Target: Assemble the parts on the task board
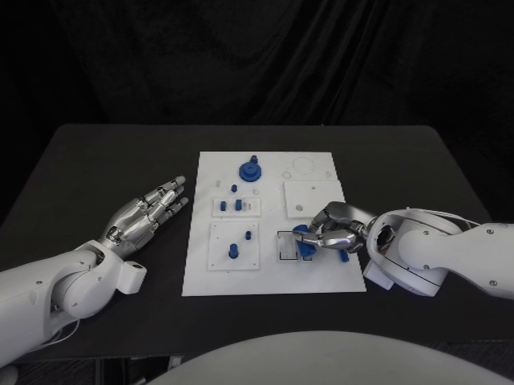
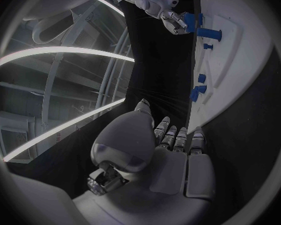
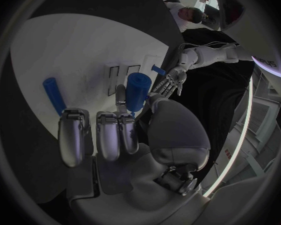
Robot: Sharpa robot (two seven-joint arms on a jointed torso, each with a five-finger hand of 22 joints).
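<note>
The white task board (image 1: 269,273) lies mid-table. My right hand (image 1: 332,228) hovers over its near right part and pinches a blue cylinder (image 3: 137,91) between thumb and fingers, just above a black-outlined slot (image 1: 287,245). A second blue peg (image 3: 53,95) lies on the board beside that hand. My left hand (image 1: 152,210) hovers over the table left of the board, fingers straight and apart, holding nothing. The left wrist view shows the left hand's palm (image 2: 172,150), the board (image 2: 240,50) and the right hand (image 2: 162,7) with its blue part (image 2: 190,19).
A blue gear-like part (image 1: 250,170) stands at the board's far side. Small blue pegs stand in the middle block (image 1: 236,206) and the near left block (image 1: 240,245). Black table (image 1: 107,160) surrounds the board.
</note>
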